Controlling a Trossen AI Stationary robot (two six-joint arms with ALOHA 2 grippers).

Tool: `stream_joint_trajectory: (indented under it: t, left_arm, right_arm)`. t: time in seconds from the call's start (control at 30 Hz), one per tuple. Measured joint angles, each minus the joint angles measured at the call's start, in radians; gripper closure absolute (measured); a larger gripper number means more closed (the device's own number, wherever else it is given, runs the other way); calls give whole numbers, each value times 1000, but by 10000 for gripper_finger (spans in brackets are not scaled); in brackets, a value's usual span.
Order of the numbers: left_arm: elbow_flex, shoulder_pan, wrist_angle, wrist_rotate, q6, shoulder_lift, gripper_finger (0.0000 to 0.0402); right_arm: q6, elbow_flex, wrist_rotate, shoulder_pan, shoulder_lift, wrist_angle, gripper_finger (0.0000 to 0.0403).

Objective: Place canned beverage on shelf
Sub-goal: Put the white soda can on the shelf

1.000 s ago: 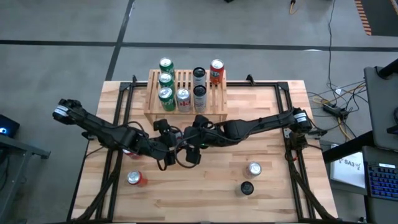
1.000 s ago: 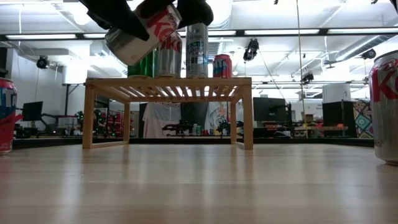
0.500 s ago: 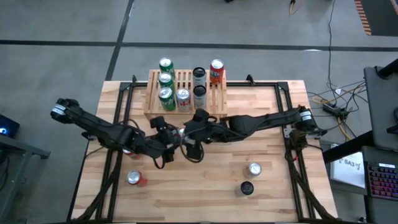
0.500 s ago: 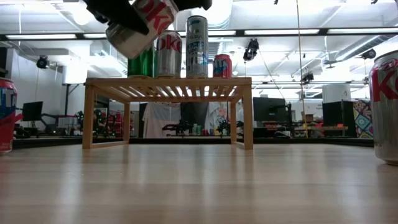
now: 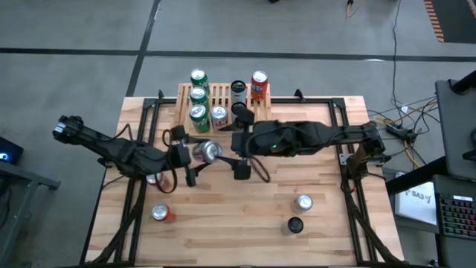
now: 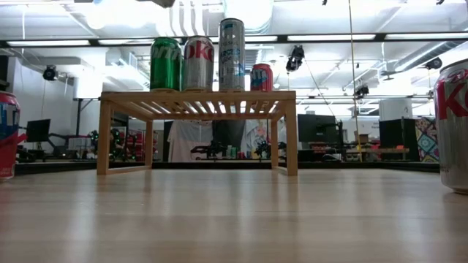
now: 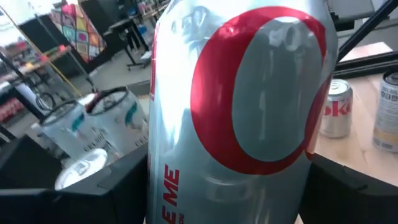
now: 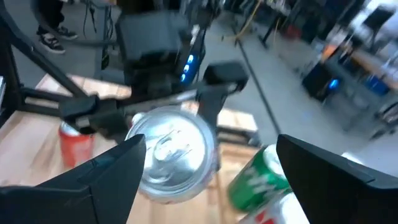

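- The left gripper (image 5: 195, 153) is clamped on a silver-and-red can (image 5: 206, 152) — its jaws press the can's sides in the left wrist view, where the can (image 7: 239, 112) fills the picture.
- The can is held tilted above the tabletop (image 5: 245, 223), near the front edge of the shelf (image 5: 221, 95).
- The right gripper (image 5: 239, 154) hangs just beside the can's top end, jaws apart with nothing between them; its wrist view looks straight at the can's lid (image 8: 174, 155).
- On the shelf stand three green cans (image 5: 198, 96), a silver-and-red one, two tall pale ones and an orange can (image 5: 258, 85).
- On the tabletop: two red cans (image 5: 161, 214), a silver can (image 5: 303, 202) and a dark can (image 5: 295, 225).
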Motion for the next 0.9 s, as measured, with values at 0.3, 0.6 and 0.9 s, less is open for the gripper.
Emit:
stream_joint_trajectory:
  t: [0.3,0.6,0.9]
  left_arm:
    - [-8,8,80,-4,113,-53,112]
    - [-13,47,71,-79,122,-55,112]
    - [-27,126,60,-74,127,-54,112]
  right_arm:
    - [-104,184,0,-4,4,-135,54]
    - [-116,255,44,-58,41,-214,64]
    - [-184,250,21,-73,66,-345,67]
